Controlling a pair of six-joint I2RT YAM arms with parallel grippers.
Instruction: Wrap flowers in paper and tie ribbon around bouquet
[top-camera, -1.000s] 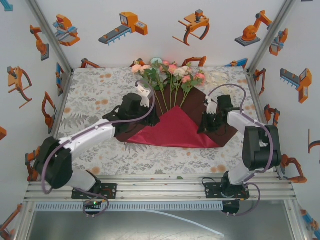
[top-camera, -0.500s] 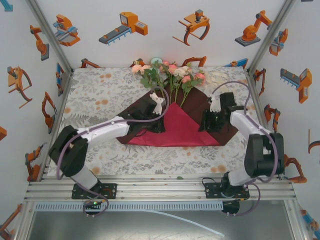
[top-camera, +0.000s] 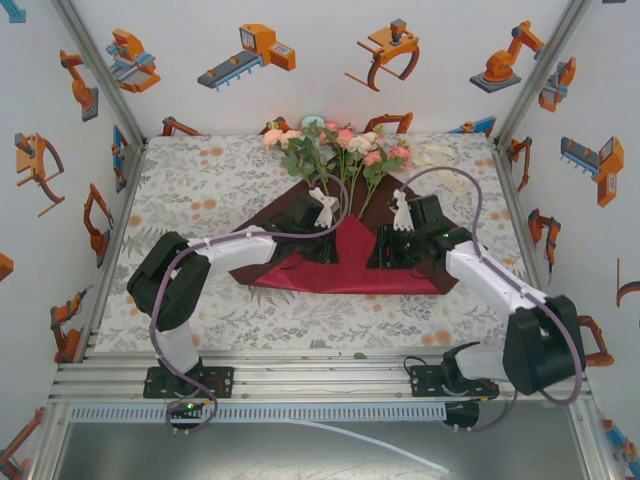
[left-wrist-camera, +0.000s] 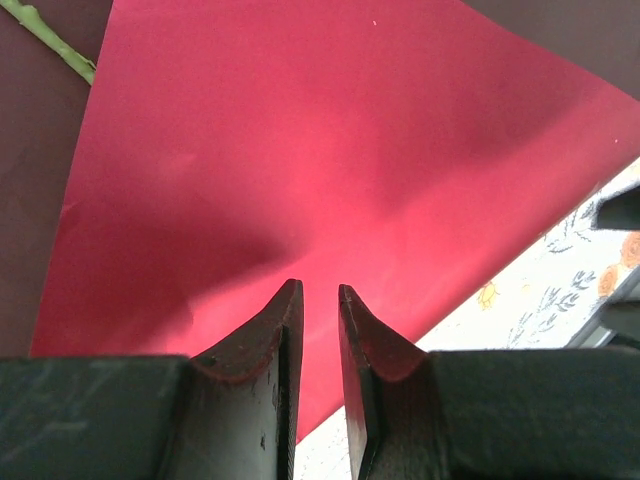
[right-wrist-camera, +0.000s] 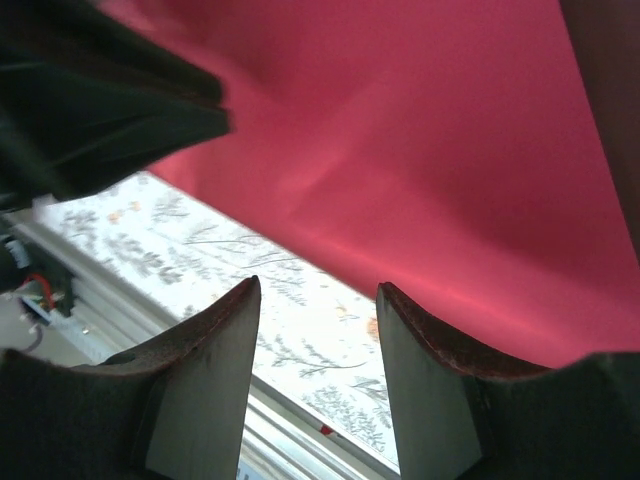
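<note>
Left hand: my left gripper (left-wrist-camera: 318, 290) hangs over the bright flap. Its two dark fingers stand close together with a thin slit between them, and I see nothing caught in the slit.
Right hand: my right gripper (right-wrist-camera: 315, 290) is spread and holds nothing. The paper's near edge and the tablecloth show through the gap.
Paper: the large, thin, dark red sheet (top-camera: 405, 205) lies mid-table like a diamond. A brighter red triangular flap (top-camera: 350, 265) is folded over its middle, between my two grippers.
Flowers: the pink, peach and cream roses on thin green stems (top-camera: 340, 150) have their blooms at the back, beyond the sheet's far corner. The stems run down onto the sheet toward the flap's tip.
Table: white cloth printed with grey leaves and orange dots (top-camera: 200, 200).
</note>
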